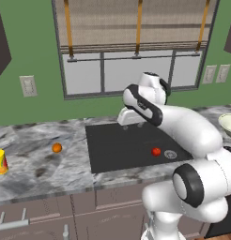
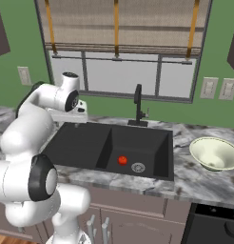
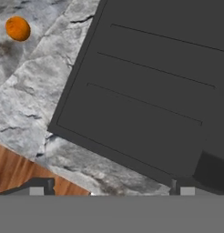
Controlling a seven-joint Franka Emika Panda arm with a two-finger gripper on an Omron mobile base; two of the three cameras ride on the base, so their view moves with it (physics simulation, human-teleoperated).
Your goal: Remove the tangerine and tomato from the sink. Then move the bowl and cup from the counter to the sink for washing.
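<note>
The tangerine (image 1: 57,148) already lies on the desk (image 1: 42,164), on the stretch left of the sink (image 1: 131,145) and well apart from its rim. The tomato (image 2: 122,160) sits low in the basin, just beside the round metal drain (image 2: 138,167), so it looks to be the next thing to lift.

It is a small glossy ball: probably light, smooth and ready to roll, with a soft skin that a hard squeeze could bruise. The safest hold would be across its widest part from straight above, closing gently.

The jaws (image 3: 111,190) stand fully apart and hold nothing, hanging over the flat left part of the sink near its front rim.

Counted: one tangerine, one tomato, one bowl (image 2: 215,153) and one cup (image 1: 0,161). The bowl rests on the desk right of the sink; the cup stands near the desk's left end. Both appear rigid and probably breakable.
</note>
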